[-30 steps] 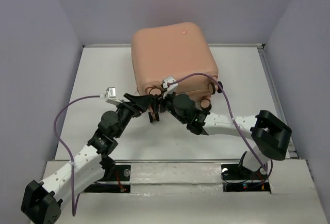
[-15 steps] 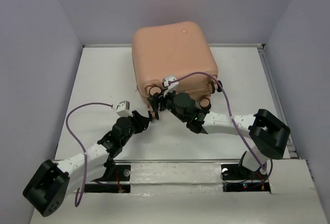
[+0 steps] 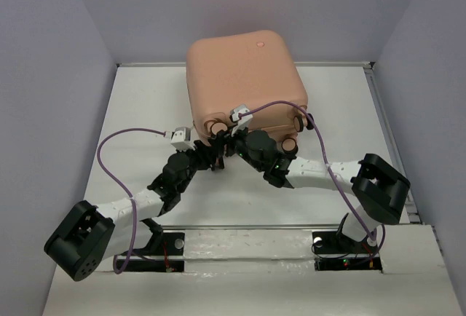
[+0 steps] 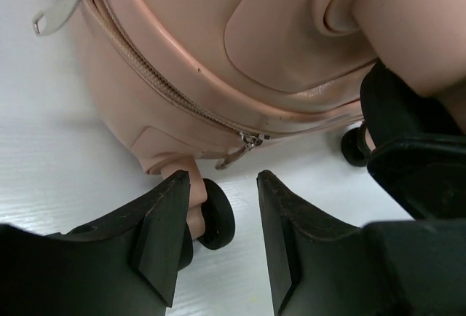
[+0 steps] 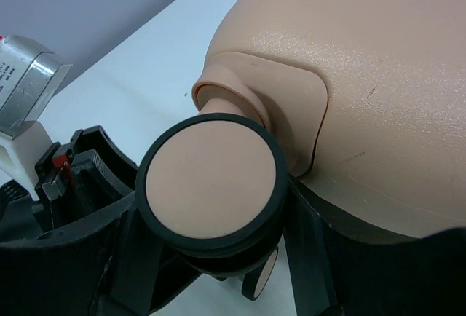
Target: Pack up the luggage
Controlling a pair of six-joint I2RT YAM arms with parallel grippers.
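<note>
The luggage [image 3: 244, 76] is a closed peach-pink hard-shell suitcase lying at the back middle of the table. My right gripper [image 3: 230, 141] is at its near left corner, its fingers closed on either side of a pink-and-black caster wheel [image 5: 207, 185]. My left gripper [image 3: 213, 153] is just beside it, open and empty. In the left wrist view the left gripper [image 4: 222, 179] points at the suitcase's lower edge, with another caster wheel [image 4: 217, 214] just past its left finger and a zipper pull [image 4: 244, 145] above the gap.
The right arm's black body [image 4: 415, 156] crowds the right side of the left wrist view. The left wrist's silver camera [image 5: 22, 90] sits close to the right gripper. Purple cables loop over both arms. Grey walls bound the white table [image 3: 145, 112].
The left gripper drew back from the suitcase's wheels, then came forward again to the same corner. The right gripper has stayed on the caster wheel.
</note>
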